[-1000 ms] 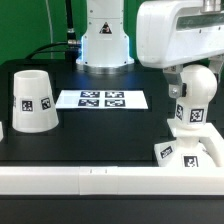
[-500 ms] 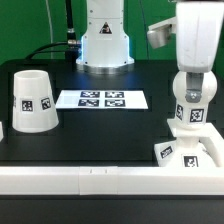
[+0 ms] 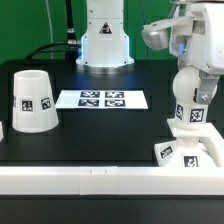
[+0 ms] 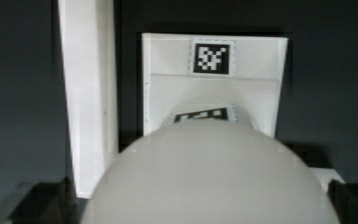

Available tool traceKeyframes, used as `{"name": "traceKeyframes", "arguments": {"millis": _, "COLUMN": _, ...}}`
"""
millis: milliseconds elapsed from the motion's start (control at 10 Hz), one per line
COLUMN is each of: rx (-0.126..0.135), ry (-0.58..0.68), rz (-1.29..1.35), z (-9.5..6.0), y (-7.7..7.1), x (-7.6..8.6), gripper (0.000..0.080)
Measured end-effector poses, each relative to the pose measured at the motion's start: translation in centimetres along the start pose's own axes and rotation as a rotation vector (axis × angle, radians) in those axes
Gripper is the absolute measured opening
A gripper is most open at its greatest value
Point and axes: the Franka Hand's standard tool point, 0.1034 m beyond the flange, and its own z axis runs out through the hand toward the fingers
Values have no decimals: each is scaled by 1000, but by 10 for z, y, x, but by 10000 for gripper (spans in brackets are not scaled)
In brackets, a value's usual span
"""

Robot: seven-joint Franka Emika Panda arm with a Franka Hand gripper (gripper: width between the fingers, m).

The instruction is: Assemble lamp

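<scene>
The white bulb [image 3: 188, 103] stands upright on the flat square base [image 3: 193, 155] at the front of the exterior view's right. My gripper [image 3: 190, 80] comes down from above and is shut on the bulb's round head. In the wrist view the bulb head [image 4: 202, 172] fills the space between the two dark fingers [image 4: 48, 203], with the tagged base [image 4: 211, 75] beyond it. The tapered shade [image 3: 33, 100] stands mouth-down, alone, at the exterior view's left.
The marker board [image 3: 101, 99] lies flat in the middle of the black table. The white border wall [image 3: 90, 178] runs along the front edge, right beside the base; it also shows in the wrist view [image 4: 87, 90]. The robot's pedestal [image 3: 105, 40] stands at the back.
The arm has stayed above the bulb, and the wrist has turned. The bulb stays upright on the base.
</scene>
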Motion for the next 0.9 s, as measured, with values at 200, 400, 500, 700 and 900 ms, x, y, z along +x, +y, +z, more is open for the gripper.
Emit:
{"name": "traceKeyframes", "arguments": {"millis": 200, "rx": 1, "ry": 1, "rz": 19, "z": 0, "y": 0, "x": -1, "gripper": 577}}
{"name": "traceKeyframes", "arguments": {"millis": 400, "rx": 1, "ry": 0, "rz": 44, "z": 0, "y": 0, "x": -1, "gripper": 577}}
{"name": "traceKeyframes", "arguments": {"millis": 500, "rx": 1, "ry": 1, "rz": 49, "z": 0, "y": 0, "x": -1, "gripper": 577}}
{"name": "traceKeyframes", "arguments": {"millis": 700, "rx": 7, "ry": 2, "rz": 337, "z": 0, "y": -1, "x": 0, "gripper": 577}}
{"name": "traceKeyframes", "arguments": {"millis": 900, "rx": 8, "ry": 1, "rz": 580, "z": 1, "y": -2, "x": 1, "gripper": 577}}
